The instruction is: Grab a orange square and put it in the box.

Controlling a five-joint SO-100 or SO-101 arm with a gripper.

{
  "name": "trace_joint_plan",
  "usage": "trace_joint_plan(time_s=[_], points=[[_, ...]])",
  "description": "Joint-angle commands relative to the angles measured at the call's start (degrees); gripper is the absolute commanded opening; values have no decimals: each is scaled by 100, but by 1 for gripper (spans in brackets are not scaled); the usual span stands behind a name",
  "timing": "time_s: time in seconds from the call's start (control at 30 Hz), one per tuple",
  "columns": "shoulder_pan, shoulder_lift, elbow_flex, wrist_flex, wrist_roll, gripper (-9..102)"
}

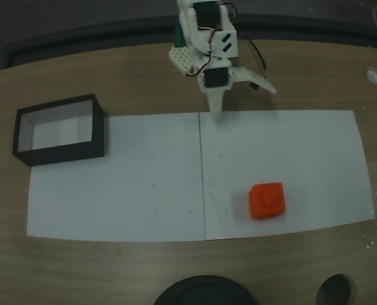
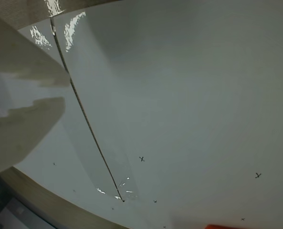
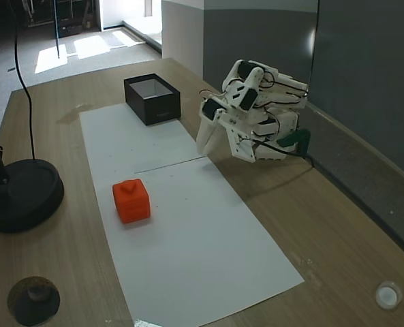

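Orange square (image 1: 267, 201): sits alone on the white paper (image 1: 143, 184), right of the seam in a fixed view, well apart from the box (image 1: 60, 130) at the paper's far-left corner. Round stud on top faces up. Your gripper (image 1: 236, 101) hangs folded near the arm's base, above the paper's back edge, nowhere near the block; jaws stand parted and empty, one finger straight down, the other splayed outward.

Handling, as a guess: rigid plastic, light, smooth-sided, so it may skate on the paper if you nudge one face first. Take it across two opposite flat sides, low on the body, not by the stud. In the wrist view just a sliver of orange (image 2: 227, 226) peeks at the bottom edge.
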Motion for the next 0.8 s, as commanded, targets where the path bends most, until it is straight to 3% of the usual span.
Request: trace_joint_plan(time_s=[0.0,0.77], points=[[9,132,-325,44,53,0],[-35,132,-325,44,18,0]])
